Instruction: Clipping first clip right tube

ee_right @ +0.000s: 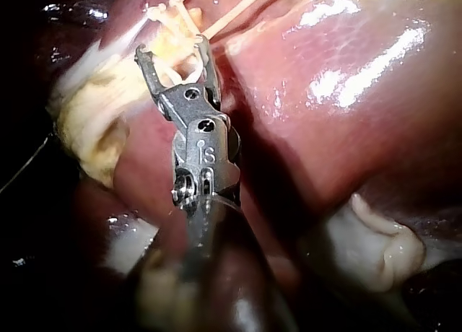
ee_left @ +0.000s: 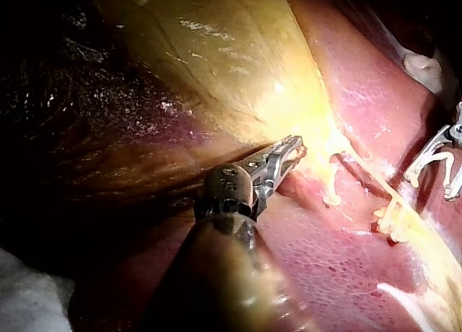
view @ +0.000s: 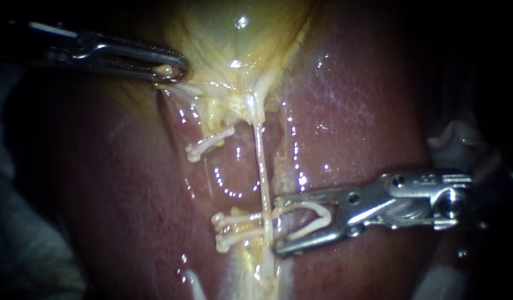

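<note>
Left instrument (view: 170, 71): jaws clamped on the gallbladder (view: 234, 33) edge, apparently to hold the right tube (view: 261, 166) taut over the liver (view: 351, 111). Right instrument (view: 277, 229): jaws wide, carrying an unclosed clip (view: 317, 214), tips just reaching the tube beside the seated clips (view: 229, 230).

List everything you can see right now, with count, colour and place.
gallbladder: one, yellow-green, top centre of endoscope view
liver: one, red-brown, under and around everything
tube: one, pale thin strand, running down from the gallbladder
set clips: three, whitish, left of the tube; one higher, two lower
loaded clip: one, whitish, inside the right instrument's jaws
pale lump: one, whitish, above the right instrument; cannot tell what
left instrument: one, metal, jaws shut on the gallbladder's edge
right instrument: one, metal, jaws holding the loaded clip, tips reaching the tube
</note>
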{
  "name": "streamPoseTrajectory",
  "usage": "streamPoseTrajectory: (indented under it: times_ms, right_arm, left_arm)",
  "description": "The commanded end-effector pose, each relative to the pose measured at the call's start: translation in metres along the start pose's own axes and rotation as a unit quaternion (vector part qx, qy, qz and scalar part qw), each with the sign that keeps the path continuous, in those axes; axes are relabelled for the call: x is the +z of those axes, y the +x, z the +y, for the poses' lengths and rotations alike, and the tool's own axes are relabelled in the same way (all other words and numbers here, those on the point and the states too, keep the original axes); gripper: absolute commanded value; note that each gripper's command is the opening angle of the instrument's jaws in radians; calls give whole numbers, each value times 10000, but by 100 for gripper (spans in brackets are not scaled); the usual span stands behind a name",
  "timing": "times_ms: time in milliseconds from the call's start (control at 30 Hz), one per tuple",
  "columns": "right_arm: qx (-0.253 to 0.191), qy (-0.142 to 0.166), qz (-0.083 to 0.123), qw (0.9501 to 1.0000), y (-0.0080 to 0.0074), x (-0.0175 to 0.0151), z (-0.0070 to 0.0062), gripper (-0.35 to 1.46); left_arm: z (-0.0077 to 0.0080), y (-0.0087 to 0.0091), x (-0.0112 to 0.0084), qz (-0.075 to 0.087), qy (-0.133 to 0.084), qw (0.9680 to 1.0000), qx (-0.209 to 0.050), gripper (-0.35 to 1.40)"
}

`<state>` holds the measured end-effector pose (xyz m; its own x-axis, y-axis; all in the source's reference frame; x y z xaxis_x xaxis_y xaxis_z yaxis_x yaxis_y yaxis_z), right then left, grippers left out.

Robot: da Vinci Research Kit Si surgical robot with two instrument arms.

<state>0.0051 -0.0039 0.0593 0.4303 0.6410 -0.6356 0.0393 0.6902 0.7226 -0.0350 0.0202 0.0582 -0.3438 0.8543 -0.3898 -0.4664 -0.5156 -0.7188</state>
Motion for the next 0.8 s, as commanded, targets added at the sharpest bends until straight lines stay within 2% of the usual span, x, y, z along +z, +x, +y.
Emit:
streamPoseTrajectory:
  times_ms: [33, 467, 800]
  right_arm:
    - [-1, -3, 2, 10000, -1, -1, 1, 50]
    - [183, -41, 0, 9998, -15, -7, 25, 50]
    - [350, -97, -8, 9993, -37, 6, 48, 50]
  left_arm:
    - [0, 0, 0, 0, 0, 10000, 0, -35]
    - [0, 0, 0, 0, 0, 10000, 0, -35]
    - [0, 0, 0, 0, 0, 10000, 0, -35]
